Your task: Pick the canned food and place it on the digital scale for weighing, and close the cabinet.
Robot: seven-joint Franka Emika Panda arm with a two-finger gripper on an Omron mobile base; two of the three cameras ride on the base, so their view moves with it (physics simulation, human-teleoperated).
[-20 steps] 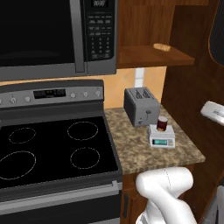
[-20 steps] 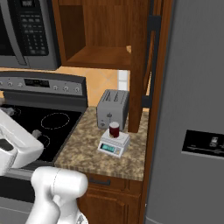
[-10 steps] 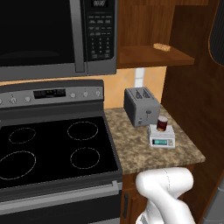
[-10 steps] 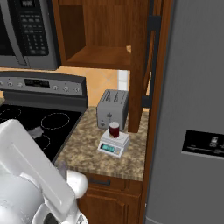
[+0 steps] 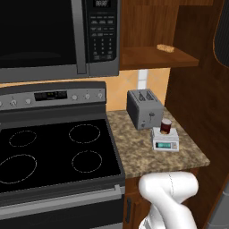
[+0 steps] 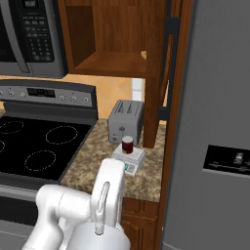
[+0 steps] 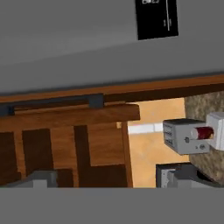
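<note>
The dark red canned food (image 5: 166,126) stands upright on the small white digital scale (image 5: 165,141) on the granite counter, in front of the grey toaster. From the other side the canned food (image 6: 127,144) and digital scale (image 6: 130,159) show just beyond my white arm. The cabinet (image 5: 154,57) hangs above with its door (image 6: 154,73) swung open, edge-on, and its dark bar handle (image 6: 169,68) faces right. The rolled hand view looks at the door's handle (image 7: 52,103), with the canned food (image 7: 202,132) at its right. My gripper is open with nothing between its fingers.
A grey toaster (image 5: 143,108) stands behind the scale. A tan biscuit-like item (image 5: 165,48) lies on the cabinet shelf. The microwave (image 5: 58,36) hangs above the black stove (image 5: 53,156) to the left. A grey fridge (image 6: 215,122) stands right of the counter.
My arm has swung: its white links moved from the left edge to the bottom middle of the right base view. The can and scale have not moved.
</note>
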